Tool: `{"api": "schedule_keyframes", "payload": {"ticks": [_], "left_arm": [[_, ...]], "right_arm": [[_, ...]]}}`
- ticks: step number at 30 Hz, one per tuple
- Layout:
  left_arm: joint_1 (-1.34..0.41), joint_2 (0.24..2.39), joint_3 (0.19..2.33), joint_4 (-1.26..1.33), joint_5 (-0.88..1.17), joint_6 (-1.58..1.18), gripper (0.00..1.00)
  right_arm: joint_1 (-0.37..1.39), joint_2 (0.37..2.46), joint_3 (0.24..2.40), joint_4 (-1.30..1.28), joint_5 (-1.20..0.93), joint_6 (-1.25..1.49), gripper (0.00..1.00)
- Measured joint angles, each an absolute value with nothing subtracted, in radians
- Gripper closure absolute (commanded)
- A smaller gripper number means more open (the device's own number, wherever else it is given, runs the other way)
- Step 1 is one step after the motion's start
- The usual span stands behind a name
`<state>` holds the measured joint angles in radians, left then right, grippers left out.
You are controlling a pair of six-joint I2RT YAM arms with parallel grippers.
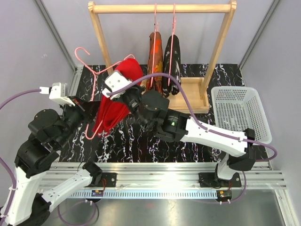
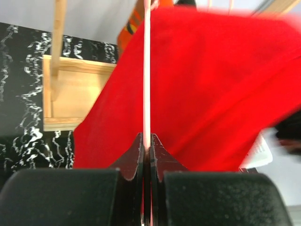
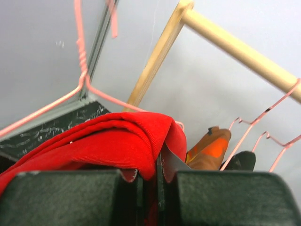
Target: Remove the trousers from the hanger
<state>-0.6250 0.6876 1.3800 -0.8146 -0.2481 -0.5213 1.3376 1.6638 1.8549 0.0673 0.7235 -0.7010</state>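
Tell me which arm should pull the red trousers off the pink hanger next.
Right. The right tool is clamped on the plain red cloth trousers, while the left tool pinches the pink wire hanger, so it can likely brace against the pull.

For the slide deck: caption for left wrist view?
Left gripper shut on the pink hanger wire, red trousers filling the frame behind.

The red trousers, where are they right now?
In the top view the red trousers drape over a pink hanger left of centre, just left of the camouflage pair hanging on the wooden rack.
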Motion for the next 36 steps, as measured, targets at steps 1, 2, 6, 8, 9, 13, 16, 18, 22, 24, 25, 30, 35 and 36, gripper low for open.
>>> {"api": "schedule_keyframes", "payload": {"ticks": [1,2,6,8,9,13,16,18,22,24,25,30,35,36], "left_arm": [[-0.625,0.681,1.373,-0.815,-0.262,-0.521,1.00],[-0.625,0.677,1.366,-0.815,-0.272,-0.522,1.00],[-0.625,0.656,1.309,-0.816,-0.328,-0.522,1.00],[-0.625,0.646,1.267,-0.822,-0.346,-0.524,1.00],[-0.626,0.639,1.243,-0.823,-0.354,-0.525,1.00],[-0.626,0.622,1.179,-0.841,-0.387,-0.523,1.00],[-0.626,0.610,1.144,-0.849,-0.402,-0.514,1.00],[-0.626,0.600,1.122,-0.847,-0.405,-0.500,1.00],[-0.626,0.567,1.091,-0.835,-0.405,-0.466,1.00],[-0.626,0.548,1.085,-0.830,-0.408,-0.447,1.00],[-0.626,0.542,1.084,-0.827,-0.412,-0.440,1.00],[-0.626,0.498,1.050,-0.808,-0.455,-0.398,1.00],[-0.626,0.475,1.007,-0.807,-0.482,-0.373,1.00],[-0.626,0.473,1.001,-0.807,-0.485,-0.370,1.00]], "right_arm": [[1.338,1.664,1.882,0.059,0.714,-0.701,1.00],[1.338,1.666,1.910,0.049,0.711,-0.700,1.00],[1.338,1.676,2.025,-0.020,0.688,-0.700,1.00],[1.338,1.680,2.080,-0.054,0.685,-0.701,1.00],[1.338,1.681,2.103,-0.065,0.685,-0.702,1.00],[1.337,1.684,2.191,-0.123,0.686,-0.704,1.00],[1.337,1.684,2.282,-0.184,0.688,-0.700,1.00],[1.337,1.684,2.342,-0.221,0.691,-0.693,1.00],[1.337,1.658,2.431,-0.292,0.723,-0.679,1.00],[1.337,1.619,2.431,-0.320,0.752,-0.678,1.00],[1.337,1.602,2.431,-0.329,0.770,-0.680,1.00],[1.337,1.466,2.366,-0.329,0.902,-0.741,1.00],[1.335,1.318,2.178,-0.162,1.060,-0.905,1.00],[1.333,1.293,2.122,-0.108,1.093,-0.954,1.00]]}}
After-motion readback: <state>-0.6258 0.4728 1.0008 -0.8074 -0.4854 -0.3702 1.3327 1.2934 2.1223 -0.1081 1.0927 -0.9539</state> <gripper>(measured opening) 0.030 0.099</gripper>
